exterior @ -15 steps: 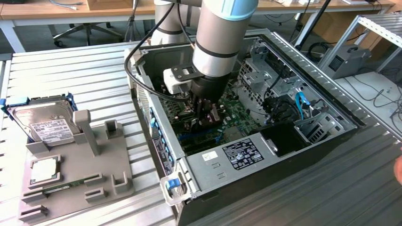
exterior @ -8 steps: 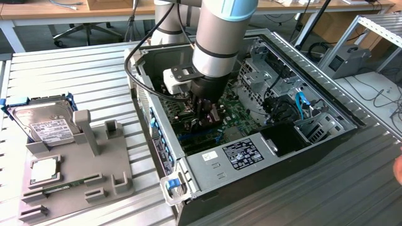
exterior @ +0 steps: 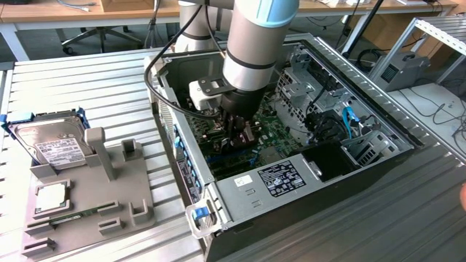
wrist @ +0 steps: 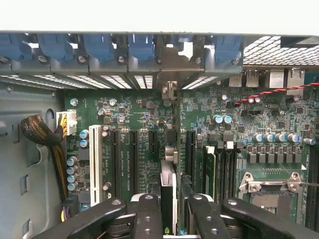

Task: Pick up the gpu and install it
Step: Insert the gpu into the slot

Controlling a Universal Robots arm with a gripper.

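GPU stands on edge between the fingers of the end effector, pinched from both sides and seen edge-on in the wrist view as a thin upright blade, pale on one flank and dark on the other; the fingers are closed onto it rather than spread, which I judge is what keeps so thin a card square to the board beneath. Held this way its long edge runs in line with the expansion slots of the motherboard, so the grip seems chosen to let the card's contacts meet a slot straight on; whether the card is already touching its slot cannot be told, since its lower edge is hidden behind the fingers. Directly ahead of the end effector the card's pale metal bracket reaches up to the row of blue slot clips along the case's rear wall, sitting in the one gap between them, which suggests the card is lined up with its opening. In the exterior view the end effector is deep inside the open computer case, the arm coming straight down over it; the case lies on its side on the bench so the board faces upward. Well away from the end effector, outside the case, a grey fixture carries a silver hard drive, untouched.
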